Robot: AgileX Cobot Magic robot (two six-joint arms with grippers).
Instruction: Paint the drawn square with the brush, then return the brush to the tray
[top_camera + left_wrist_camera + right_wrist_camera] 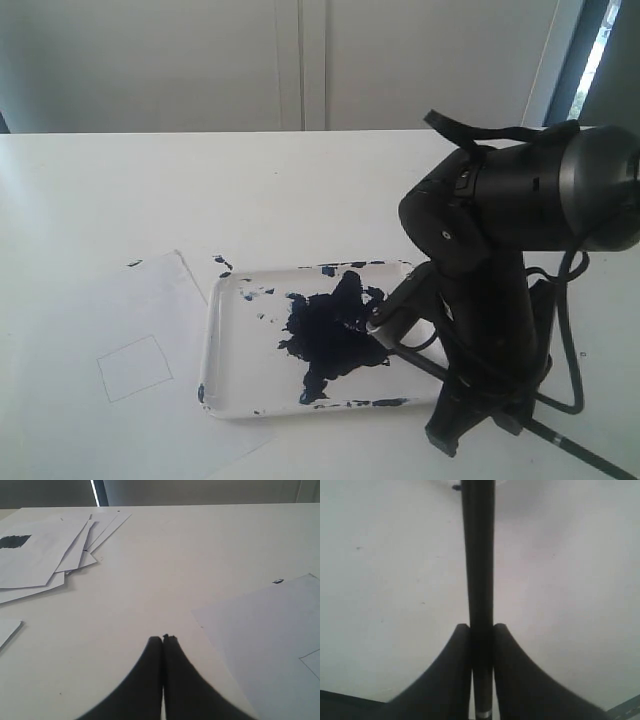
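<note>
Brush [477,555] is clamped between the jaws of the right gripper [481,627], which close on its black shaft partway along. In the exterior view the long handle therefore trails past the wrist toward four o'clock, while the bristle end reaches ahead toward ten o'clock. That end, just beyond the silver ferrule, sits at the three-o'clock edge of the paint blotch [330,335] in the middle of the tray [215,345]. I read this as loading the tip, and the low, slanted hold suits a dip. Whether the bristles actually touch the paint I cannot tell. The right arm crouches over the tray's three-o'clock side, hiding that rim.

At nine o'clock of the tray lies the paper [80,310], its near edge just beside or slightly under the tray. The square [135,367] on it is blank, so painting has not begun, and the short reach across should keep drips low.

The left gripper [163,637] has its jaws together on nothing, parked high over the table [200,555] clear of the work. A loose pile of sheets [45,555] lies farther off, one bearing a filled dark patch.
</note>
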